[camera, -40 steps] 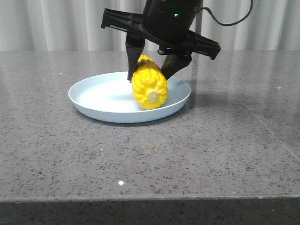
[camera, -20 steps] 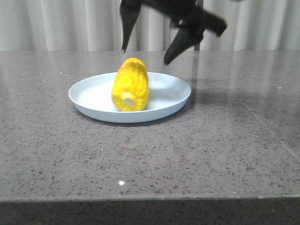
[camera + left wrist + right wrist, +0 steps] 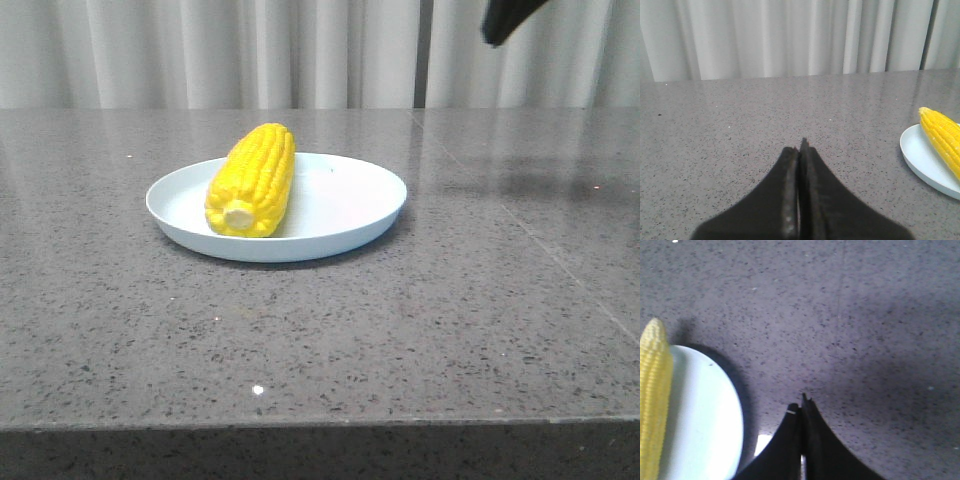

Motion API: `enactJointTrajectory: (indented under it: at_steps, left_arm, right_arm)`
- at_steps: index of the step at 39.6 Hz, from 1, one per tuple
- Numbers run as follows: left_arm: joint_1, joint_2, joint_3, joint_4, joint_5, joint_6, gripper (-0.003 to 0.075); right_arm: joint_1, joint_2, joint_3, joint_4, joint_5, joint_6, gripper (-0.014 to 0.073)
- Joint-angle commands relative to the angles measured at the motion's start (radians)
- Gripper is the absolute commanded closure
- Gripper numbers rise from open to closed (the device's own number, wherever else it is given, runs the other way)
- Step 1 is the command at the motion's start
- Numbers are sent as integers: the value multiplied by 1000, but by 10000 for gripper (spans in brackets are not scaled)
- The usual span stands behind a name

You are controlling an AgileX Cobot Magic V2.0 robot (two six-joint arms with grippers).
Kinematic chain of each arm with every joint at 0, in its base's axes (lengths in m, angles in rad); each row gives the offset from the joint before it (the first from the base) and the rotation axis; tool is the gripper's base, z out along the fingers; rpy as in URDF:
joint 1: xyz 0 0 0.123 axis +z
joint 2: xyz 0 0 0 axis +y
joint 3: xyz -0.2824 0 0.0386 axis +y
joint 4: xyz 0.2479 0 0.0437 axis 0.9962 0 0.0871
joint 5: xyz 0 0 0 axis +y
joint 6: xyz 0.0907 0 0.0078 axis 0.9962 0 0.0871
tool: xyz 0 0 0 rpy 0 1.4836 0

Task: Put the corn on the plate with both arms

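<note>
The yellow corn (image 3: pixel 252 180) lies on the pale blue plate (image 3: pixel 340 215), on its left half, with its pale stub end toward the front. Nothing holds it. It also shows in the left wrist view (image 3: pixel 942 139) on the plate (image 3: pixel 925 160) and in the right wrist view (image 3: pixel 652 405) on the plate (image 3: pixel 705 425). My right gripper (image 3: pixel 801 406) is shut and empty, high above the table to the right of the plate; only a dark tip of it (image 3: pixel 505 20) shows in the front view. My left gripper (image 3: pixel 799 148) is shut and empty over bare table, left of the plate.
The grey speckled stone table (image 3: pixel 400 330) runs to a front edge near the bottom of the front view. A white curtain (image 3: pixel 250 50) hangs behind the table. A seam line (image 3: pixel 520 230) crosses the table on the right.
My right gripper let go of the corn, rose up and to the right almost out of the front view, and shut. The corn rolled left on the plate.
</note>
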Motion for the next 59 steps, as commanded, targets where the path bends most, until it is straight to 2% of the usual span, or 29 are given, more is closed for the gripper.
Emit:
enactJointTrajectory:
  at_steps: [1,7,11,22,36,42,46,59]
  left_arm:
    - [-6,10,-26,3,-78,-1,741]
    - [-6,10,-26,3,-78,-1,741]
    - [-6,10,-26,3,-78,-1,741]
    - [-6,10,-26,3,-78,-1,741]
    - [-6,10,-26,3,-78,-1,741]
    - [-6,10,-26,3,-78,-1,741]
    - [-6,10,-26,3,-78,-1,741]
    - [-6,10,-26,3,-78,-1,741]
  right_arm:
    - [-56,-66,-27,-5,2,-74,706]
    - [-122,-129,32,-4,10,-142,710]
    - [-125,-200,148,-10,-24,-164,710]
    - [-121,-528,589,-51,-391,-164,715]
    - [-121,-1033,1034,-117,-660,-164,715]
    - [-121,-1250,1135,-158,-685,-164,715]
    - [-121,-1329,1166,-169,-684,-164,715]
    - [-121,-1367,1167,-169,-696,-164,715]
